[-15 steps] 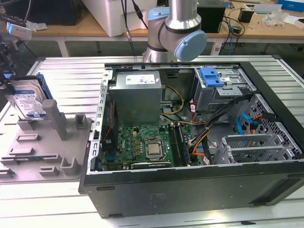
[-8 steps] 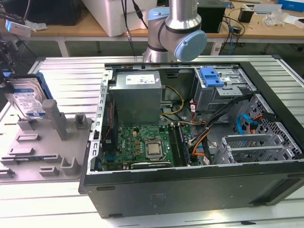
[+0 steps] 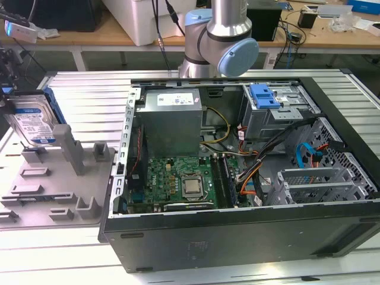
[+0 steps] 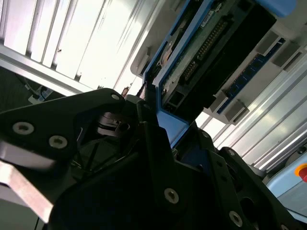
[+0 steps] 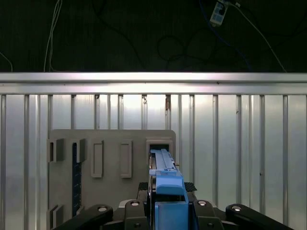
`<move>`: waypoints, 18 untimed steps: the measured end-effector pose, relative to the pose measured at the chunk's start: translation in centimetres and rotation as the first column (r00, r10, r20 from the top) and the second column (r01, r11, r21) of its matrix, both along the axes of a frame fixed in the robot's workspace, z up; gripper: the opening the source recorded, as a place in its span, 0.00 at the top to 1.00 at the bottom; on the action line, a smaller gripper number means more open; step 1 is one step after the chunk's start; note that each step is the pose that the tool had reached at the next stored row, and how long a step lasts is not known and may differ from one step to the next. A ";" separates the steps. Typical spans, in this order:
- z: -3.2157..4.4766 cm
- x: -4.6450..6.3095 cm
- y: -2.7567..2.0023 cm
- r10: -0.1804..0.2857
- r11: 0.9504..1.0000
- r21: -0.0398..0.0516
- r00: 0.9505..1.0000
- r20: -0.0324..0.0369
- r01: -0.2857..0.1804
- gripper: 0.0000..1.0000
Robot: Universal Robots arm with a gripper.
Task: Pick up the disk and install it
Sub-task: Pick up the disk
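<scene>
Disk (image 3: 32, 122) at the exterior view's far left stands upright on edge over the grey fixture tray (image 3: 59, 190), with its label face showing. Whether its lower edge is clear of the tray's slot I cannot tell. I judge it dense and rigid, heavy for its bulk. Its smooth metal face could slide, and the bare circuit board on its back, seen in the second wrist view, should not be pressed or knocked. The blue plastic carrier around it is the sensible place to hold. In the first wrist view the gripper (image 5: 166, 188) has its fingers closed on that blue frame from both sides. The disk is a flat silver rectangle with a white and blue label, edged in blue. Further right lies the open computer case (image 3: 237, 237), with the motherboard (image 3: 178, 178) in its middle and a drive cage (image 3: 279, 116) with a blue latch (image 3: 264, 95) toward the right.
</scene>
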State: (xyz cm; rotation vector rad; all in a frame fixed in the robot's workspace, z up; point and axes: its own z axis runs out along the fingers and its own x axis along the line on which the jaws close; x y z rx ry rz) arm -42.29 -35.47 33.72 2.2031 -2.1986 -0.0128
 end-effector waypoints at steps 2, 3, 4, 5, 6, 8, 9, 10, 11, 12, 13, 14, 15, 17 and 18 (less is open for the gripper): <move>0.17 0.0 0.00 0.000 1.000 0.000 1.000 0.000 0.000 0.63; 0.26 0.0 0.00 0.000 1.000 0.000 1.000 0.000 0.000 0.63; 0.34 0.0 0.00 0.000 1.000 0.000 1.000 0.000 0.000 0.63; 0.45 0.0 0.00 0.000 1.000 0.000 1.000 0.000 0.000 0.63; 0.55 0.0 0.00 0.000 1.000 0.000 1.000 0.000 0.000 0.63; 0.89 0.0 0.00 0.000 1.000 0.000 1.000 0.000 0.000 0.63; 0.98 0.0 0.00 0.000 1.000 0.000 1.000 0.000 0.000 0.63; 1.08 0.0 0.00 0.000 1.000 0.000 1.000 0.000 0.000 0.63; 1.19 0.0 0.00 0.000 1.000 0.000 1.000 0.000 0.000 0.63; 1.30 0.0 0.00 0.000 1.000 0.000 1.000 0.000 0.000 0.63; 1.40 0.0 0.00 0.000 1.000 0.000 1.000 0.000 0.000 0.63; 1.49 0.0 0.00 0.000 1.000 0.000 1.000 0.000 0.000 0.63; 1.59 0.0 0.00 0.000 1.000 0.000 1.000 0.000 0.000 0.63; 1.79 0.0 0.00 0.000 1.000 0.000 1.000 0.000 0.000 0.63; 1.87 0.0 0.00 0.000 1.000 0.000 1.000 0.000 0.000 0.63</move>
